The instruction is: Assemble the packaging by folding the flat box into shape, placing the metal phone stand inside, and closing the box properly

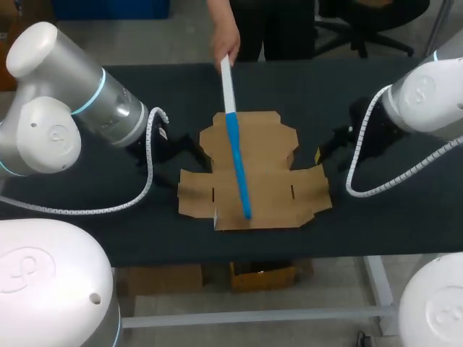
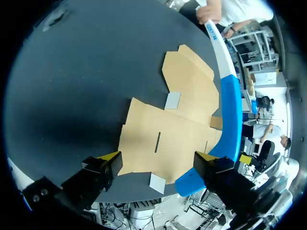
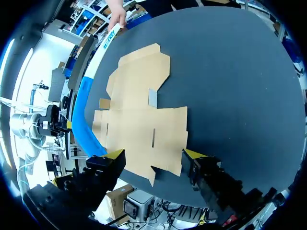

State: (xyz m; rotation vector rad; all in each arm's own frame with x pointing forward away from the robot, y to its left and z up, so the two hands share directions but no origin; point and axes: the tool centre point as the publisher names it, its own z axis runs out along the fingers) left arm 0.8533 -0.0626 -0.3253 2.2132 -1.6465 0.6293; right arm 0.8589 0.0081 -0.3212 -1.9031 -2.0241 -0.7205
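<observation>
Black table (image 1: 376, 87), lab clutter beyond it ignored. My left arm comes in from the left and sits just off the box's left edge. The left gripper (image 2: 157, 158) is released, fingers wide apart, nothing between them, cardboard just ahead. The box (image 1: 271, 195) lies mid-table and mostly flat: a cut blank with its main panels splayed, a few small tabs bent up, no wall up. A person's hand (image 1: 226, 40) reaches over the far edge holding a long stick (image 1: 236, 155), white at the hand end and blue at the other. The stick runs across the box from the far flap to near the front edge. Can't tell if the blue tip rests on the cardboard or hangs just above it. My right arm comes in from the right. The right gripper (image 3: 154, 154) is near the box's right flap, also released, fingers apart and empty. Neither gripper touches the box as far as I can see. The stand is not in any view, so I can't say where it is. Progress call: essentially zero. Folding hasn't begun, so everything is left: raise the walls, tuck the flaps, put the stand in, close the lid. I'd hold both arms until the stick and hand are off the table.
</observation>
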